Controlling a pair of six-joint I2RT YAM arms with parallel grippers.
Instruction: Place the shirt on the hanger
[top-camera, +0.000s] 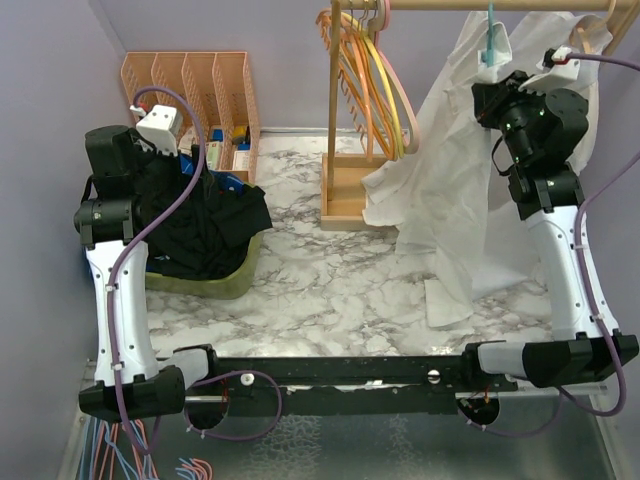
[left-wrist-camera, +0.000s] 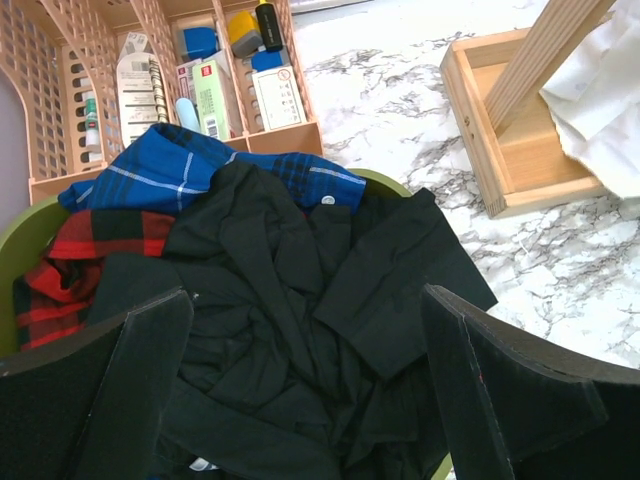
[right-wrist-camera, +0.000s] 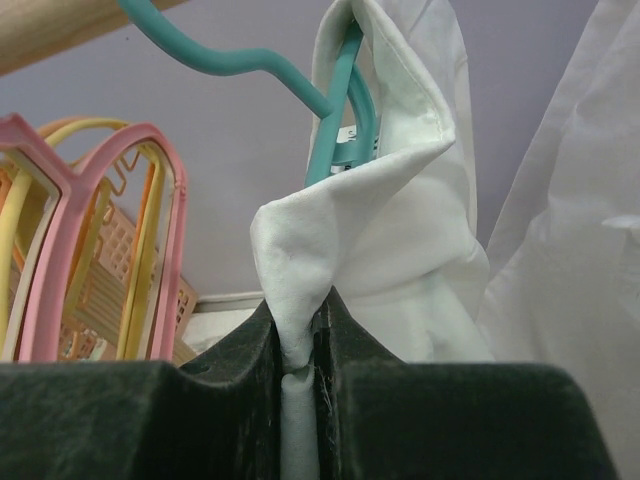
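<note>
The white shirt (top-camera: 440, 190) hangs from the teal hanger (top-camera: 491, 45), whose hook is over the wooden rail (top-camera: 500, 5) at the top right. My right gripper (top-camera: 492, 98) is high up at the collar, shut on a fold of the shirt. In the right wrist view the jaws (right-wrist-camera: 300, 345) pinch the white collar fabric (right-wrist-camera: 390, 210), with the teal hanger (right-wrist-camera: 340, 120) rising behind it. My left gripper (left-wrist-camera: 300, 380) is open and empty, just above the dark garments (left-wrist-camera: 290, 330) in the green basket (top-camera: 200, 282) at the left.
Orange, yellow and pink hangers (top-camera: 375, 70) hang on the rack's left side, above its wooden base (top-camera: 345, 195). A second white garment (top-camera: 585, 30) hangs at the far right. A peach organiser (top-camera: 200, 95) with small items stands at the back left.
</note>
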